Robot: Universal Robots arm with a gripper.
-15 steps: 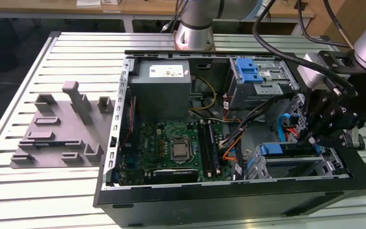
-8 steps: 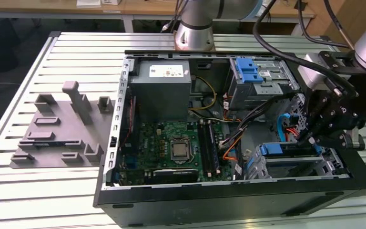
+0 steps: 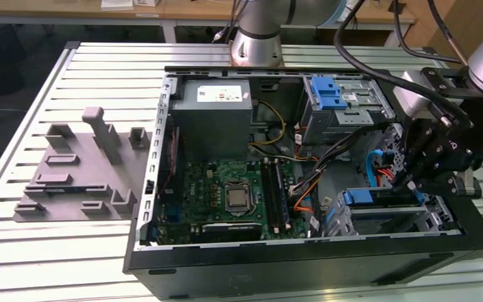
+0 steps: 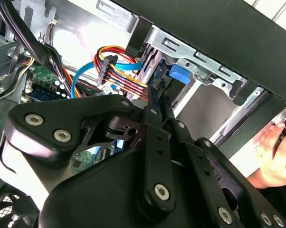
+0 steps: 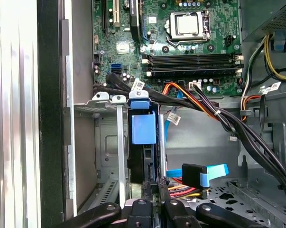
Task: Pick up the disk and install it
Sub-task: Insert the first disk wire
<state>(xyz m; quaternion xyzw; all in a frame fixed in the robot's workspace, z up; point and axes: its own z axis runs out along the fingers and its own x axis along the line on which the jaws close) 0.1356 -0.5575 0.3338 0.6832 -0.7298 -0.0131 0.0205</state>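
The disk (image 5: 143, 129) stands on edge in a slot of the metal drive cage (image 5: 101, 100), its blue carrier end facing the motherboard. In the exterior view the disk (image 3: 369, 197) sits in the cage at the case's near corner, on the exterior view's right. My gripper (image 5: 153, 189) has its black fingers drawn close together on the disk's near edge. In the second wrist view the gripper (image 4: 157, 97) points at the blue carrier end (image 4: 179, 74) inside the cage. In the exterior view my gripper (image 3: 405, 185) hangs just over that cage.
The open computer case (image 3: 309, 264) lies on a slatted table. Inside are a grey power supply (image 3: 216, 110), the motherboard (image 3: 224, 189), an upper bay with a blue latch (image 3: 336, 94) and loose cables (image 5: 204, 102). A person's hand (image 4: 275, 152) rests beside the case. A grey fixture (image 3: 82, 163) stands at the exterior view's left.
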